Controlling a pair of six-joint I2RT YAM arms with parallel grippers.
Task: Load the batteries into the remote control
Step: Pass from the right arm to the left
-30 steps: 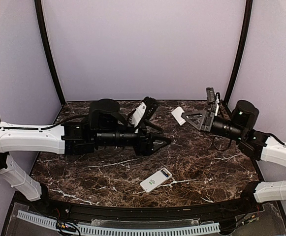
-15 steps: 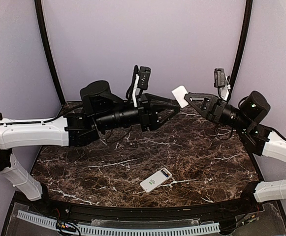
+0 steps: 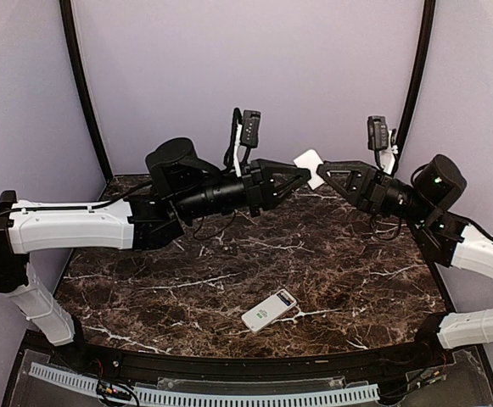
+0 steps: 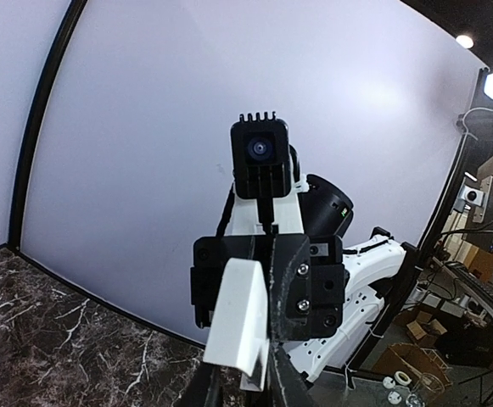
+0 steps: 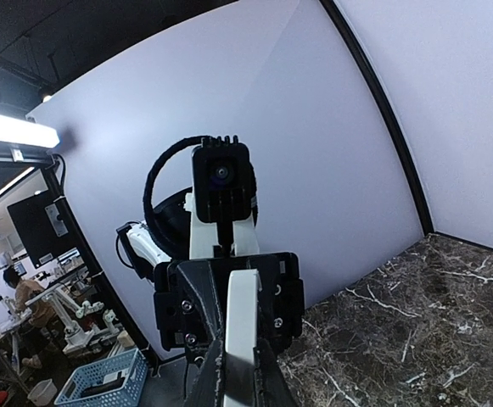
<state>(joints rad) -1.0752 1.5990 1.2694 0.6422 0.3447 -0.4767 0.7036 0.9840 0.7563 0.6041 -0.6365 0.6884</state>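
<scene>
The cover plate [image 3: 310, 164] is clamped mid-air by the right hand [image 3: 322, 173], apparently for handover. It is flanked by the left hand [image 3: 303, 175], whose clench cannot be determined. The remote control [image 3: 269, 309] is left on the tabletop [image 3: 356, 271], well below.

The right gripper [image 4: 253, 339] faced the lens, its jaws pinching a white plate [image 4: 239, 318] edge-on, its wrist camera [image 4: 261, 157] above; the marbled bench [image 4: 51, 331] lay lower left.

in the left wrist view the bottom edge cuts off the left gripper [image 4: 244, 392], so whether its fingers press the white plate [image 4: 239, 318] cannot be told. from above, the buttons on the remote control [image 3: 269, 310] are too small to make out, and the right arm [image 3: 484, 254] runs off the right edge.
</scene>
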